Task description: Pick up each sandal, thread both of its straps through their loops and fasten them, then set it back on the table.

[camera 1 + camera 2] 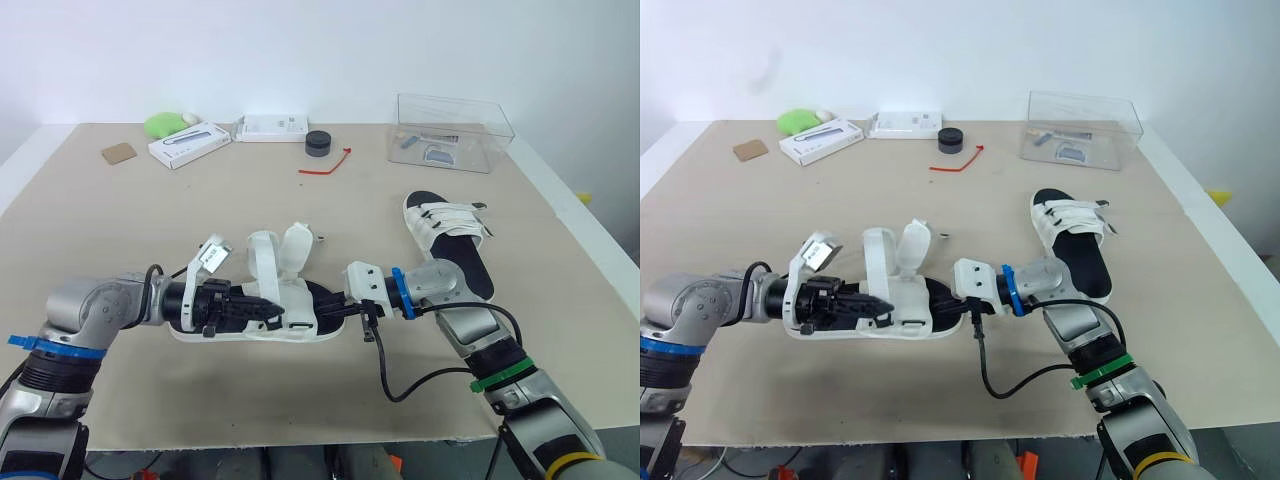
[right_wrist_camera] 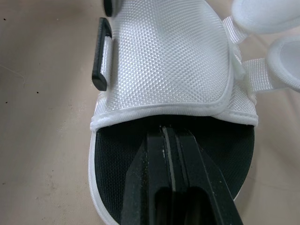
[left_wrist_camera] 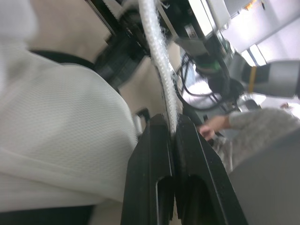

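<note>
Print on white box (image 1: 190,143) at far edge too small to read. Near sandal (image 1: 295,322) lies sideways at near-centre of bench (image 1: 120,230), both straps loose, standing up. Left claw (image 1: 272,313) at its left end, fingers together, pinching white strap (image 3: 161,79); left wrist view shows pinch. Right claw (image 1: 335,303) at right end, fingers closed, empty, tips on black footbed (image 2: 117,159). Right wrist view shows black loop (image 2: 102,54) beside mesh upper. Second sandal (image 1: 450,235) right, farther, straps fastened, well apart. Bare bench left and along near edge.
</note>
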`<state>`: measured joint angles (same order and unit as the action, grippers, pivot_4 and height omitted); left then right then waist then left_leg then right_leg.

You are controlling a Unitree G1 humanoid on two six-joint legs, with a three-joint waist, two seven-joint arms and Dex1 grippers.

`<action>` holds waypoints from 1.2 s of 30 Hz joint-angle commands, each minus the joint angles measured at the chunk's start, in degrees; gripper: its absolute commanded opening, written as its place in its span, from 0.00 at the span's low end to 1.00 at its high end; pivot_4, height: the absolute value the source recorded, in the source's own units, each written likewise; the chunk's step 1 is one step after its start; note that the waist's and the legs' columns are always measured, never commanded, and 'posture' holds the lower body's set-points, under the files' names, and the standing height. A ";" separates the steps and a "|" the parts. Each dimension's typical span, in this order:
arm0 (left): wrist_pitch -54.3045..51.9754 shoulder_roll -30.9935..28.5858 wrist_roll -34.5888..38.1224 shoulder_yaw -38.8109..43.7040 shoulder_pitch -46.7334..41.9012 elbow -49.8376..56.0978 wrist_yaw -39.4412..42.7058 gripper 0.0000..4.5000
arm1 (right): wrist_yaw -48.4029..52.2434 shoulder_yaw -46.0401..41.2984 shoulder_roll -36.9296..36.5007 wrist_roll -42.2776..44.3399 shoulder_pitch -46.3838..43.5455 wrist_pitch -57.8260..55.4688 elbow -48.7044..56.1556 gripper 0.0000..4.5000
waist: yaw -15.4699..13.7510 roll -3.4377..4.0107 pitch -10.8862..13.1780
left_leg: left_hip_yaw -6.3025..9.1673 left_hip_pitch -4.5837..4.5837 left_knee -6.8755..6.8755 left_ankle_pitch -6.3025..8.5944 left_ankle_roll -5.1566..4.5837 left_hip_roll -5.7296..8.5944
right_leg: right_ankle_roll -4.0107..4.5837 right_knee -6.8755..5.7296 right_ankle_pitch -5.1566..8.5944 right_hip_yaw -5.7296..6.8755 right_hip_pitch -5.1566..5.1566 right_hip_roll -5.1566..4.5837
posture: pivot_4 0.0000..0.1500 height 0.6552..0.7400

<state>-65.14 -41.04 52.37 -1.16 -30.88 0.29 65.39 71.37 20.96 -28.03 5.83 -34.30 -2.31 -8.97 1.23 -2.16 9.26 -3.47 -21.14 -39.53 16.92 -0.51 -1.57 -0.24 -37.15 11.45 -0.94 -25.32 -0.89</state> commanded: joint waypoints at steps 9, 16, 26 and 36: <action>0.16 -1.92 -1.13 -1.63 2.12 4.06 3.27 0.01 | 0.30 -0.13 -1.09 -0.85 0.24 -0.25 0.23 0.00 | 0.00 0.00 0.00 | -0.01 -0.02 0.00 0.01 -0.02 0.01 | -0.02 0.02 0.01 -0.02 0.00 -0.03 | 1.00 1.00; -0.20 -2.11 -1.80 -2.19 2.24 4.66 3.91 0.01 | 0.14 0.02 -0.77 -0.94 0.12 -0.23 0.06 0.00 | 0.00 0.00 0.00 | -0.01 -0.02 0.00 0.01 -0.02 0.00 | -0.02 0.02 0.02 -0.01 0.00 -0.03 | 1.00 1.00; 3.87 -2.49 -6.31 -6.06 2.67 5.35 4.87 0.01 | -0.15 0.13 -0.63 -1.09 0.31 -0.08 0.10 0.00 | 0.00 0.00 0.00 | -0.02 -0.01 0.00 0.01 -0.02 0.01 | -0.02 0.02 0.02 -0.01 0.00 -0.03 | 1.00 1.00; 7.32 -1.80 -9.03 -7.68 4.14 8.63 4.54 0.01 | -0.20 0.09 -0.58 -1.12 0.06 -0.02 -0.23 0.00 | 0.00 0.00 -0.01 | -0.03 0.00 -0.01 0.01 -0.02 0.02 | -0.04 0.02 0.00 -0.02 0.02 -0.03 | 1.00 1.00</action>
<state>-58.26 -42.48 43.86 -8.06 -27.66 6.87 70.20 71.26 20.98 -28.09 5.68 -34.30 -2.12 -9.00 1.23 -2.17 9.26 -3.50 -21.14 -39.54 16.94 -0.53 -1.54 -0.29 -37.13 11.45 -0.96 -25.30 -0.93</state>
